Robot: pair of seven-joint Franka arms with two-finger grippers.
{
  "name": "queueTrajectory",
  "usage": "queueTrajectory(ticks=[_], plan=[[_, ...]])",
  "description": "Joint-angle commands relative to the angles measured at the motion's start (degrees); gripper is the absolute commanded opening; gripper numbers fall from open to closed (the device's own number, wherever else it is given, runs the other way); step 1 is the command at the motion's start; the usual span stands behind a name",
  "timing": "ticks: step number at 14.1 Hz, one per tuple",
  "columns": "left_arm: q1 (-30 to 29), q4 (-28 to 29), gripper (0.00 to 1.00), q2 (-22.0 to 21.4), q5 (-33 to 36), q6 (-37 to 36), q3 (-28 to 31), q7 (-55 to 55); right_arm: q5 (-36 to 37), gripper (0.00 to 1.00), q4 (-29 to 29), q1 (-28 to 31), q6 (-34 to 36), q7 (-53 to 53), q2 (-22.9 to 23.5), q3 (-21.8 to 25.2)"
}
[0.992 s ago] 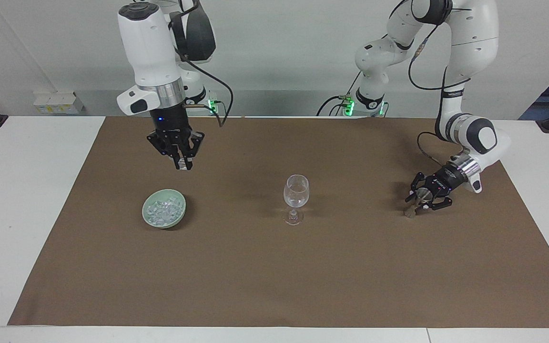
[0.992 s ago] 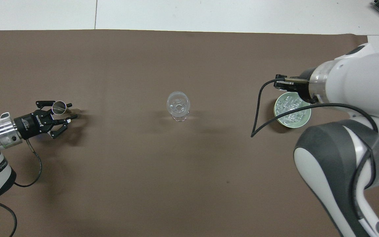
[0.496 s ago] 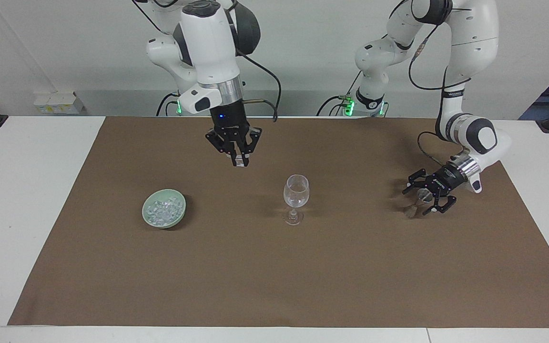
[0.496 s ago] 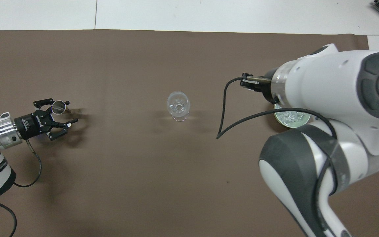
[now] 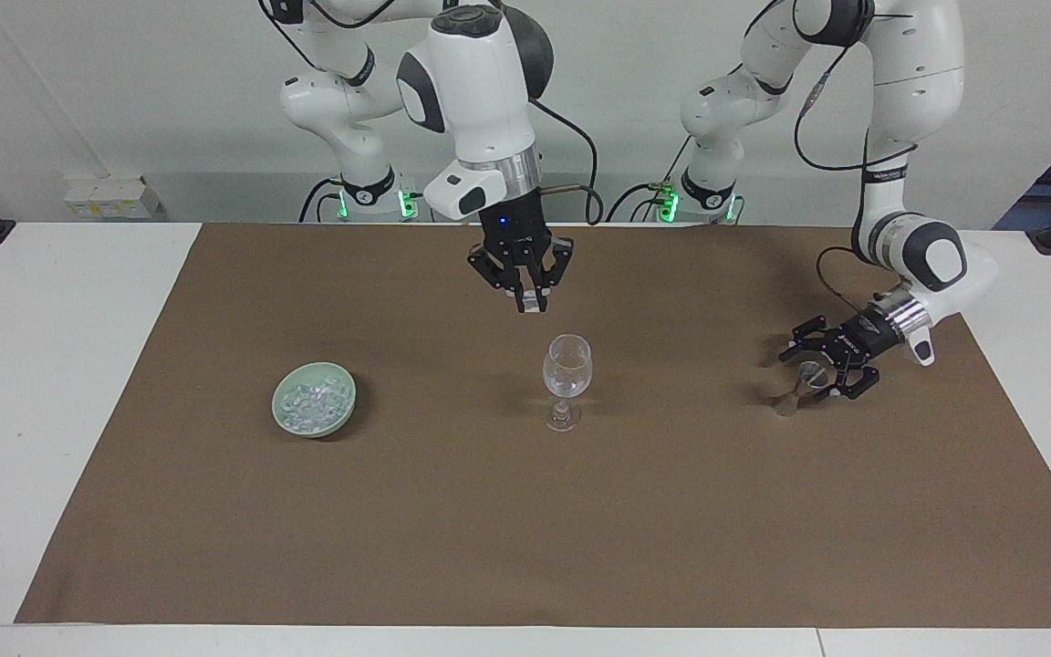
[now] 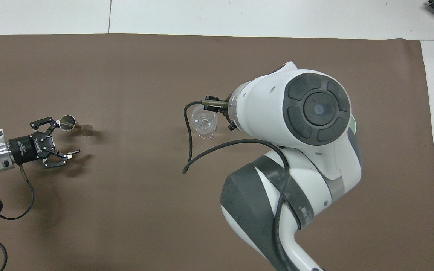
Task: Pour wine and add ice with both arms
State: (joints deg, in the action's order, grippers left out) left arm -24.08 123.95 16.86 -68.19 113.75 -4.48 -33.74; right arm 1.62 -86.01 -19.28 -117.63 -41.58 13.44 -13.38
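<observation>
Facing view: my right gripper (image 5: 530, 304) hangs above the wine glass (image 5: 567, 379), fingertips pinched on a small clear chunk of ice (image 5: 533, 307). More ice fills the green bowl (image 5: 314, 399) toward my right arm's end of the brown mat (image 5: 525, 529). My left gripper (image 5: 816, 365) sits spread open, low beside the little metal cup (image 5: 808, 374), not gripping it.

Robotics lab, two arms (image 5: 480, 100), brown mat (image 5: 525, 511), white wall (image 5: 124, 82)
</observation>
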Motion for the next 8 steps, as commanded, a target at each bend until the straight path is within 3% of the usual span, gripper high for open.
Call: queueTrajectory(ticks=[1, 8], plan=[[-0.97, -0.99, 1.0, -1.74, 4.97, -2.04, -0.09, 0.17, 1.1, 0.0, 3.04, -0.58, 0.3, -1.22, 2.38, -0.07], [-1.76, -9.07, 1.0, -6.13, 24.57, -9.16, 0.79, 4.54, 1.1, 0.0, 4.18, -3.12, -3.11, -1.83, 6.33, -0.07]])
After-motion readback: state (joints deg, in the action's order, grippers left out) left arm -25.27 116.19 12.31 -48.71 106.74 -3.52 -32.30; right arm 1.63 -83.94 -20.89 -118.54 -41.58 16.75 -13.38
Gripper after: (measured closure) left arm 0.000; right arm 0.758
